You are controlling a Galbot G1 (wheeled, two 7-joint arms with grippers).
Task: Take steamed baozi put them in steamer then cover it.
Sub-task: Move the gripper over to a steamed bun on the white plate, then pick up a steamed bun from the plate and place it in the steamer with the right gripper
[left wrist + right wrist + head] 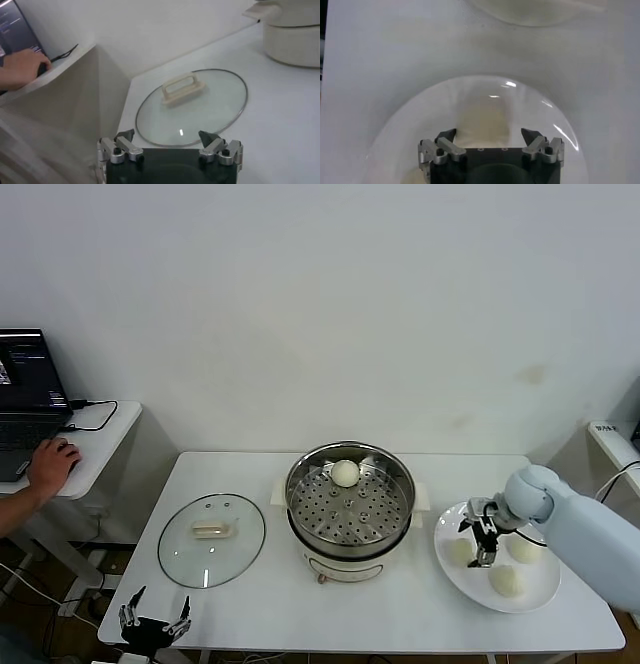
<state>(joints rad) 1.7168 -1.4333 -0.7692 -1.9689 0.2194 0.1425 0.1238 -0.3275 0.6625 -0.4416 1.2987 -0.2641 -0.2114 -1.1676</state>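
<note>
— So, what were the fingers doing?
— The right gripper [483, 536] was spread wide, holding nothing, above the plate [540, 594] right of the steamer [348, 502]. Three baozi [507, 581] lay there; one bun [345, 473] sat inside the steamer.
— And the left gripper [155, 616]?
— Wide open too, empty, in front of the lid [211, 540], left of the steamer.

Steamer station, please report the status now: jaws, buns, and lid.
Right gripper open above the plate, over the three buns there. Left gripper open, parked near the table's front-left corner. One bun in the steamer. Lid off, nothing blocking.
</note>
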